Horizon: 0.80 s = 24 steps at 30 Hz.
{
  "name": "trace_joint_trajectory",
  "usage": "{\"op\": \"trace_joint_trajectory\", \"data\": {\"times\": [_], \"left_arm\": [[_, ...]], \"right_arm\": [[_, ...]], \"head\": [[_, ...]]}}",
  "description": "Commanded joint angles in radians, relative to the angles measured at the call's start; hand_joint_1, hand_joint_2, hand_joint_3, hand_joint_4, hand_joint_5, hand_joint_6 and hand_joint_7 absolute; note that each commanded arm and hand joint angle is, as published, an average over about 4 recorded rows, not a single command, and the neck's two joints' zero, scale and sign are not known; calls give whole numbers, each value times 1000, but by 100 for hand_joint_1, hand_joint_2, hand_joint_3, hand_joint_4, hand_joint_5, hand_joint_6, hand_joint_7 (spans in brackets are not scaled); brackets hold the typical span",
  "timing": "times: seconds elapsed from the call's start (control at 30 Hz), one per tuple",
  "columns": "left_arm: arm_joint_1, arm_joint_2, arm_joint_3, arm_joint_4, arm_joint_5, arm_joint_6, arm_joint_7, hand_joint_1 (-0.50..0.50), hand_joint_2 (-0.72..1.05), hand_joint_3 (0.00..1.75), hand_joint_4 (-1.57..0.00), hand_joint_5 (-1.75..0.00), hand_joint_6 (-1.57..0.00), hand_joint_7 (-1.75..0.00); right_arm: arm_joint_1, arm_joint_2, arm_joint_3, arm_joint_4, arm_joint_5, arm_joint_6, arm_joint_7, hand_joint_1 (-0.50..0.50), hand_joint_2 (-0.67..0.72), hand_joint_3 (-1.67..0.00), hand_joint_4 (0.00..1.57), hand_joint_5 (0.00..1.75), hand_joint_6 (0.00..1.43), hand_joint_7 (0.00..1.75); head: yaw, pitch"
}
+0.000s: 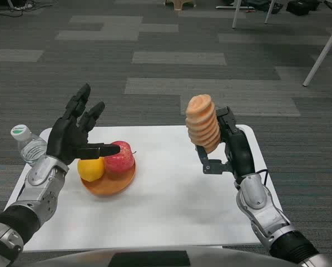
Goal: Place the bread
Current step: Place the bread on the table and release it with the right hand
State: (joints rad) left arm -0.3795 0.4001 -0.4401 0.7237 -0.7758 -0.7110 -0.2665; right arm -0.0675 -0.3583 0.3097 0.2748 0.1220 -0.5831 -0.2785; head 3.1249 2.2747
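Observation:
My right hand holds a ribbed, tan loaf of bread upright above the right half of the white table. An orange plate sits left of centre on the table, carrying a red apple and a yellow lemon. My left hand hovers open just above and to the left of the plate, fingers spread, with one finger reaching over the fruit. The bread is well to the right of the plate and higher than it.
A clear water bottle with a white and green cap stands at the table's far left edge, beside my left hand. Grey carpet lies beyond the table, with white table legs at the far right.

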Motion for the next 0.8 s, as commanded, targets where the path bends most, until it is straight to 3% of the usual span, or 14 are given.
{"op": "trace_joint_trajectory", "data": {"times": [0.03, 0.67, 0.8], "left_arm": [[24, 2, 15, -21, 4, -10, -5, 50, 52, 6, 0, -41, 0, 0], [24, 3, 21, -23, 4, -10, -5, 50, 52, 0, 0, -41, 0, 0], [24, 6, 22, -23, 3, -10, -5, 50, 52, 0, 0, -41, 0, 0]], "right_arm": [[-14, -5, 17, -13, 8, -18, -7, -38, -48, -143, 69, 155, 54, 156], [-33, -8, 22, -7, 8, -18, -7, -36, -51, -141, 69, 158, 54, 154], [-36, -8, 23, -3, 8, -20, -7, -38, -48, -143, 69, 155, 54, 161]], "head": [[9, 7], [23, 21], [24, 22]]}}
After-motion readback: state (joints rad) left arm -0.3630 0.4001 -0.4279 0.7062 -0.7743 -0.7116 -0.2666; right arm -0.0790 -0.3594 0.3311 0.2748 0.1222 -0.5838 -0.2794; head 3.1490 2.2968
